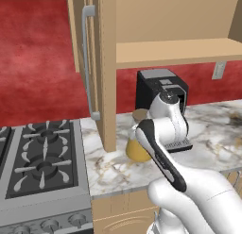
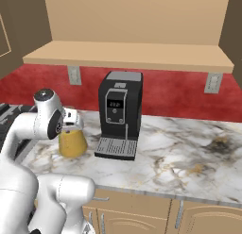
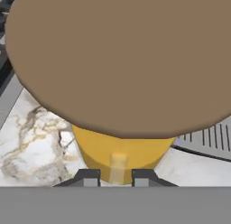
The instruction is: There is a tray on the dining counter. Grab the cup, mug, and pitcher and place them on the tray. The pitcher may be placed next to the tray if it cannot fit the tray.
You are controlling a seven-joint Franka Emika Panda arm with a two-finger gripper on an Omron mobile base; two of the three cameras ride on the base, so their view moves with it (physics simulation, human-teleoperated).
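The pitcher (image 2: 72, 142) stands on the marble bench (image 2: 189, 157), just left of the black coffee machine (image 2: 120, 114) and close to its drip tray (image 2: 116, 147). Its glass cone is full of orange liquid, and a round tan lid (image 3: 122, 60) caps it. In the left base view the pitcher (image 1: 137, 150) appears right beside a tall wooden cabinet panel (image 1: 106, 68), largely hidden behind the robot's white arm, with the lid (image 1: 140, 115) showing above the forearm.

The gripper (image 3: 116, 177) is at the pitcher's neck: in the hand view its two dark fingertips (image 3: 88, 177) sit on either side of a narrow stretch of orange glass under the lid, still open around the pitcher's handle. From the right base view the hand (image 2: 71, 117) is at the pitcher's upper left side.

Around it, a gas stove (image 1: 40, 157) with black grates lies to the left beyond the cabinet panel. A wooden shelf (image 2: 127, 56) runs above the bench against the red wall, with wall sockets (image 2: 74, 75) beneath it. The coffee machine stands close on one side and open bench on the other. To the right the marble bench carries a dark smudge (image 2: 218, 144).
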